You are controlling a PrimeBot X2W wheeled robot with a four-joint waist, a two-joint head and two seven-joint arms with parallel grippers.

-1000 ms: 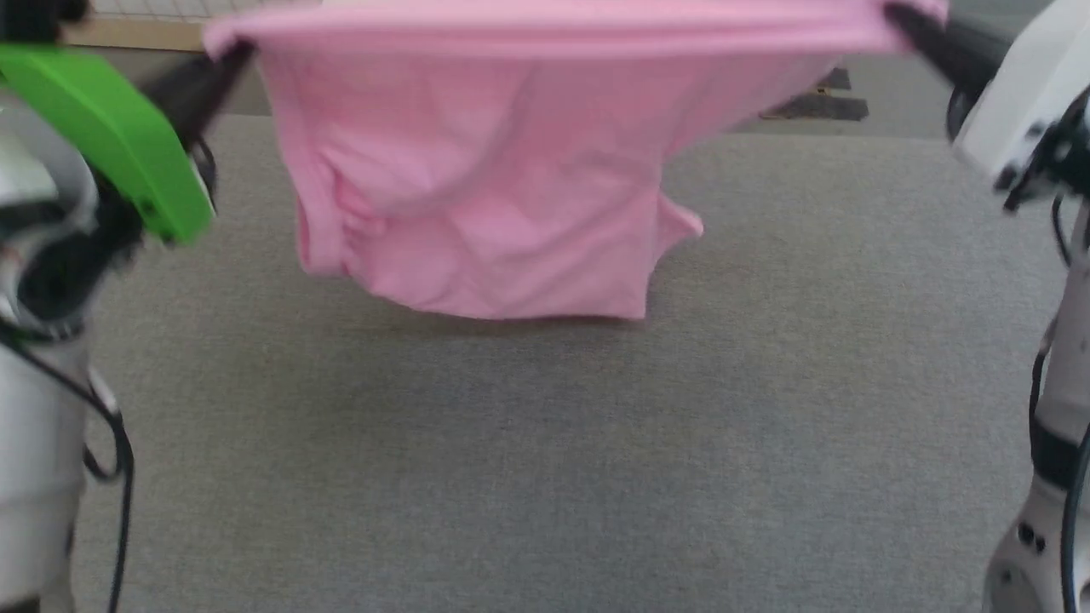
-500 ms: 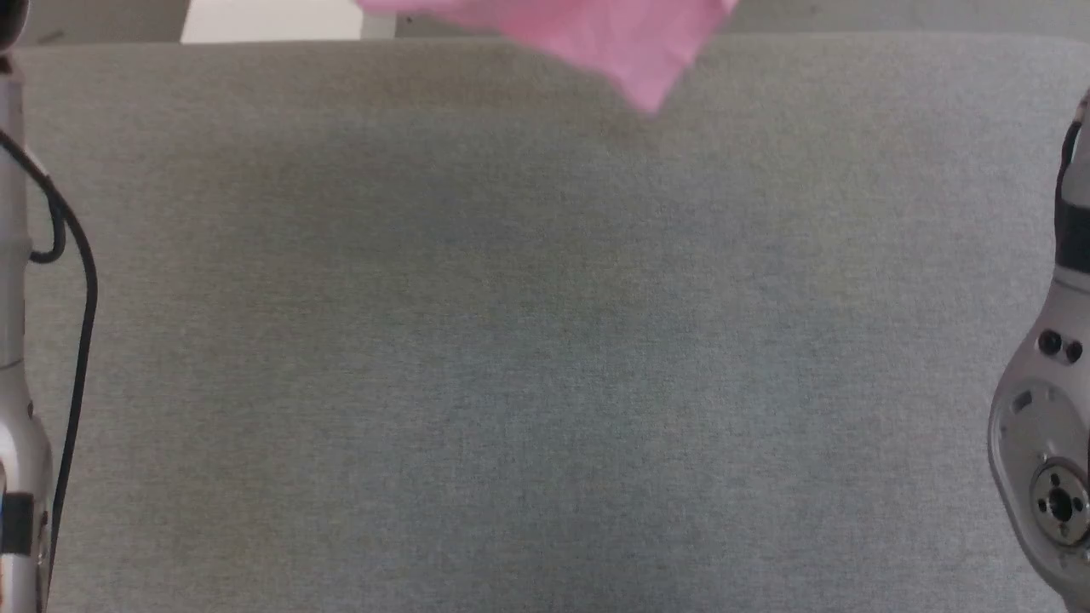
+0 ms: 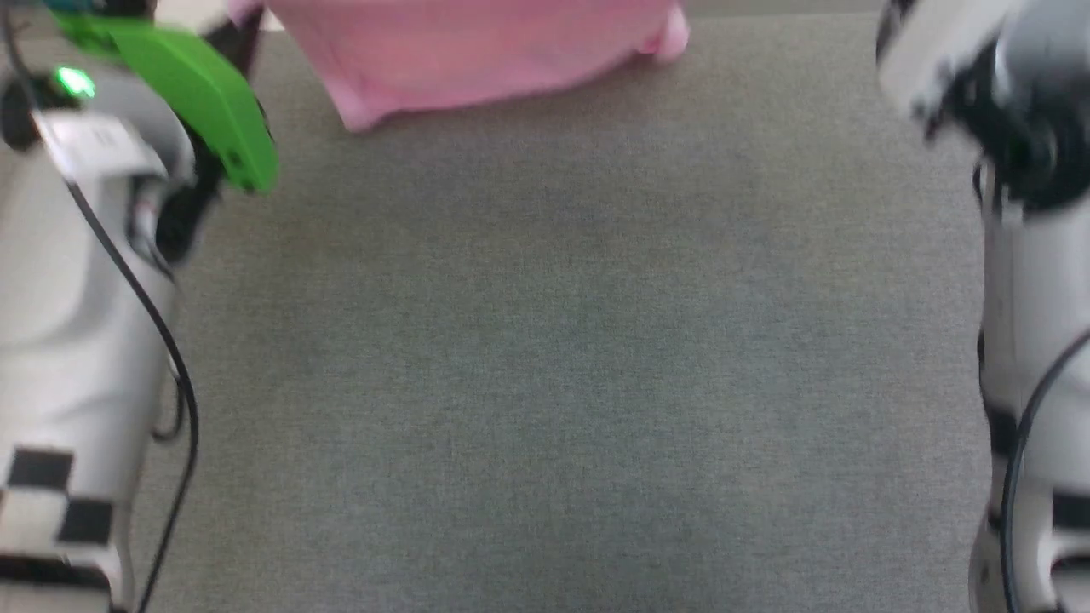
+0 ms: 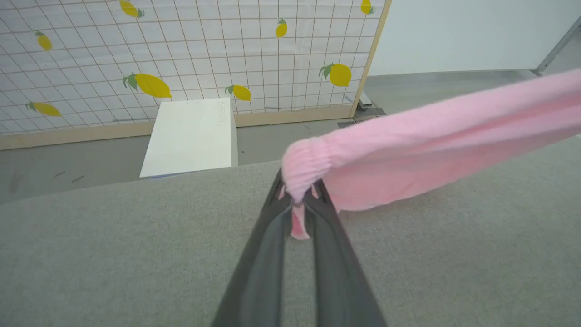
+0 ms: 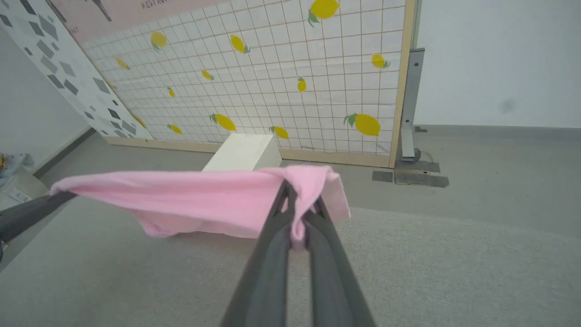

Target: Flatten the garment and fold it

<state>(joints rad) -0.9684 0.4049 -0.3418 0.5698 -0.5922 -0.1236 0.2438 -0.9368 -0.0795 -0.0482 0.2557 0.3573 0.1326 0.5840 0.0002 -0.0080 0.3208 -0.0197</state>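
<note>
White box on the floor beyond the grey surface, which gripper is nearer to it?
Left. The left gripper, shut on one end of the pink knit garment, is just short of the white box. The right gripper grips the other end, farther off sideways.

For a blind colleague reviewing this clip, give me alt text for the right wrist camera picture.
The right gripper, shut, pinches one end of a pink garment that stretches across to the left gripper and sags over a grey fabric surface. Behind stand a white box and a lemon-print grid panel.
</note>
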